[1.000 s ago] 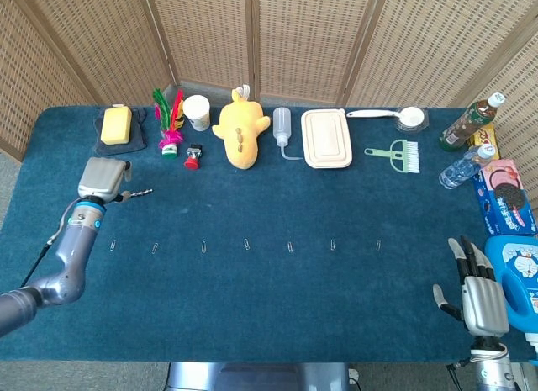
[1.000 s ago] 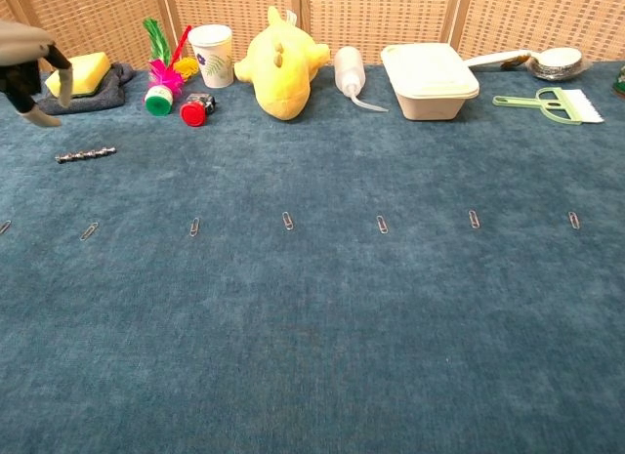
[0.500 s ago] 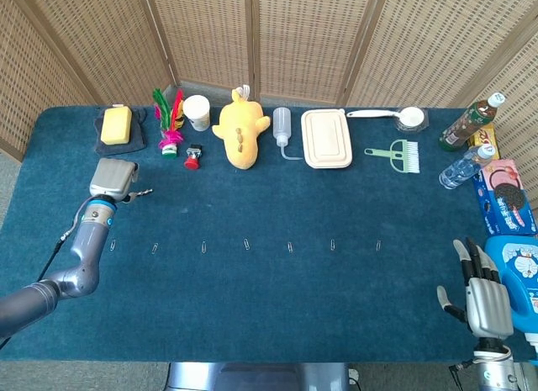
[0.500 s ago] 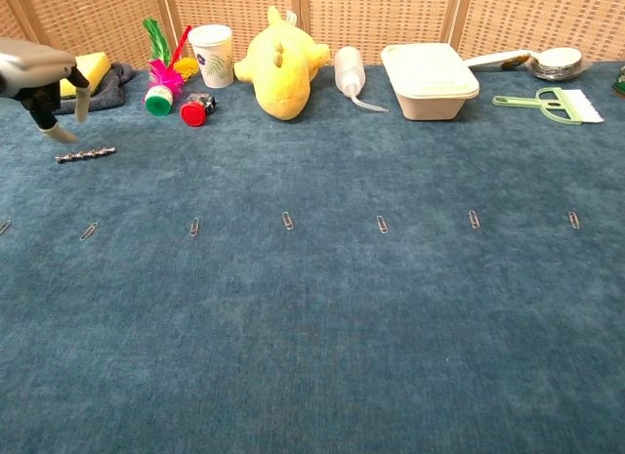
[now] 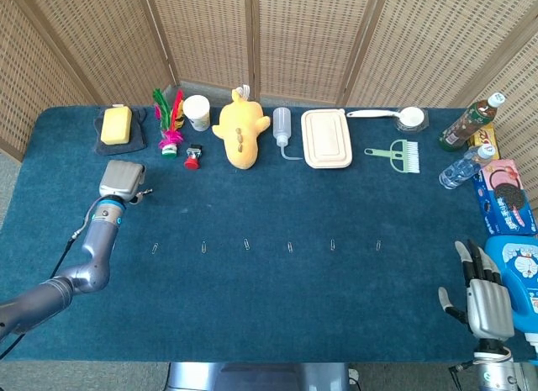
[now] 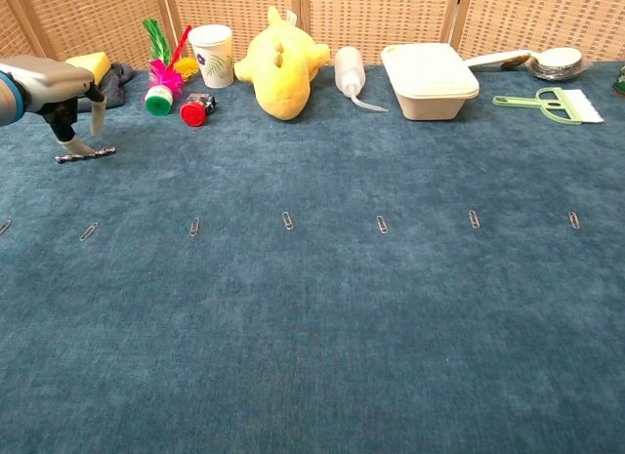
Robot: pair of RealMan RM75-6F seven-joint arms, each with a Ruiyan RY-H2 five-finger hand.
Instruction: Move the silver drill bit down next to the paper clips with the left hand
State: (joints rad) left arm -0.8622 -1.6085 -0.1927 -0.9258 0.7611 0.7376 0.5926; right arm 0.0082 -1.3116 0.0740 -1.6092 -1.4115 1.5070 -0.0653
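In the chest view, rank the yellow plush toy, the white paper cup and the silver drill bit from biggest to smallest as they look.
1. yellow plush toy
2. white paper cup
3. silver drill bit, thinnest by far, though nearer the camera

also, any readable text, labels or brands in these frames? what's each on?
No text can be read with certainty.
Pink cookie box: print too small to read.
Yellow packet: print blurred.
Brown bottle label: unreadable.
Water bottle label: unreadable.
Blue cartoon container: a character's face, no legible words.
Paper cup: floral print, no words.
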